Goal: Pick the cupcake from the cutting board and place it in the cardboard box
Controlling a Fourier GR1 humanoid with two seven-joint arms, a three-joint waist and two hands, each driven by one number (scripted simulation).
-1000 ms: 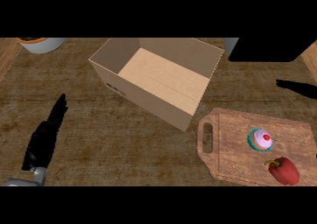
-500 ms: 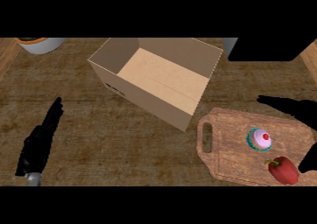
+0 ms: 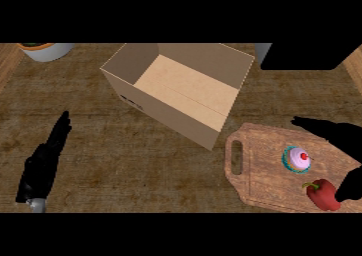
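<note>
- Pink-frosted and topped with a red cherry, the cupcake [image 3: 297, 159] sits on the wooden cutting board [image 3: 269, 175] at the lower right of the counter, not yet touched by any hand.
- Right hand [image 3: 345, 136] hovers over the board's far right side, fingers spread apart with the cupcake lying in the gap between an upper finger and the lower part of the hand; it pinches nothing.
- Left hand [image 3: 42, 162] rests at the lower left, fingers straight and held together, well apart from the board and the box.
- Cardboard box [image 3: 180, 87] stands open near the board's upper left corner, its nearest corner close to the board's handle slot.
- Risk one: a red bell pepper [image 3: 324, 194] lies near the cupcake on the board, so a closing hand could nudge it or catch it along with the cake.
- Risk two: soft frosting could be squashed or smeared if the fingers close on the top rather than the base.
- Risk three: the carry to the box could clip its near wall, tipping the cupcake.
- Small dark marks show on the box's left wall, too small to read; no other writing or brand is visible.
</note>
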